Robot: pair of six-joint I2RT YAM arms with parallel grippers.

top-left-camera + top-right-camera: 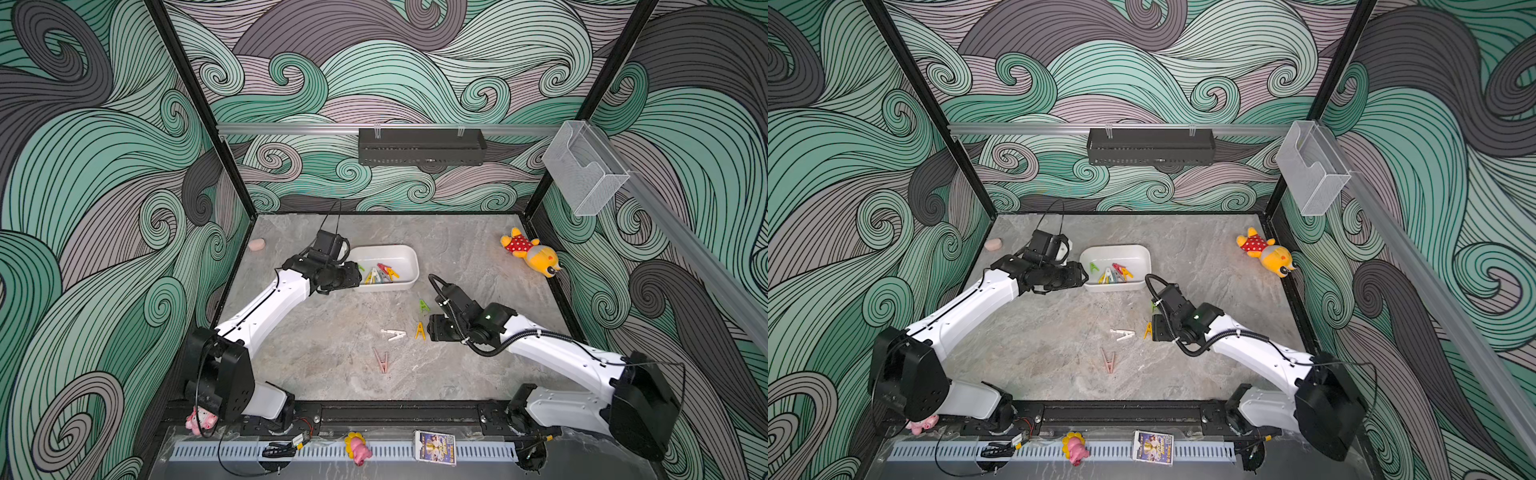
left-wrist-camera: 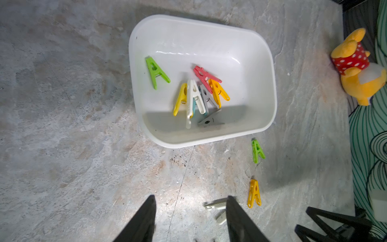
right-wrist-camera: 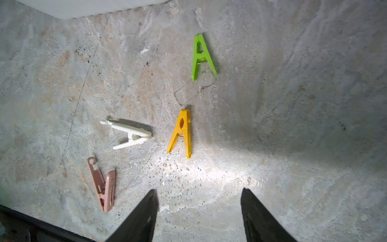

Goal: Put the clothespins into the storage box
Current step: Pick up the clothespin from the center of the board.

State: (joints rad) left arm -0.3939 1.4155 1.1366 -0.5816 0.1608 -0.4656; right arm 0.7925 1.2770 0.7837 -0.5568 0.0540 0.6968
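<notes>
The white storage box point(image 1: 384, 249) point(image 2: 134, 52) holds several clothespins: a green one point(image 2: 156, 73), and a heap with red point(image 2: 206, 77), yellow point(image 2: 181, 98) and white point(image 2: 193, 98) among it. On the table in front of it lie a green clothespin point(image 1: 424, 306) point(image 3: 202, 56), a yellow one point(image 1: 420, 331) point(image 3: 182, 134), a white one point(image 1: 394, 333) point(image 3: 129, 134) and a pink one point(image 1: 381, 360) point(image 3: 102, 184). My left gripper point(image 2: 191, 198) hovers by the box's left end, open and empty. My right gripper point(image 3: 199, 190) point(image 1: 436, 328) stands open just right of the yellow clothespin, holding nothing.
A yellow plush bear point(image 1: 532, 251) lies at the back right, and a small pink lump point(image 1: 257, 244) at the back left. A black perforated tray point(image 1: 422, 146) and a clear holder point(image 1: 584, 170) hang on the walls. Small toys and a card box point(image 1: 435, 447) sit on the front rail.
</notes>
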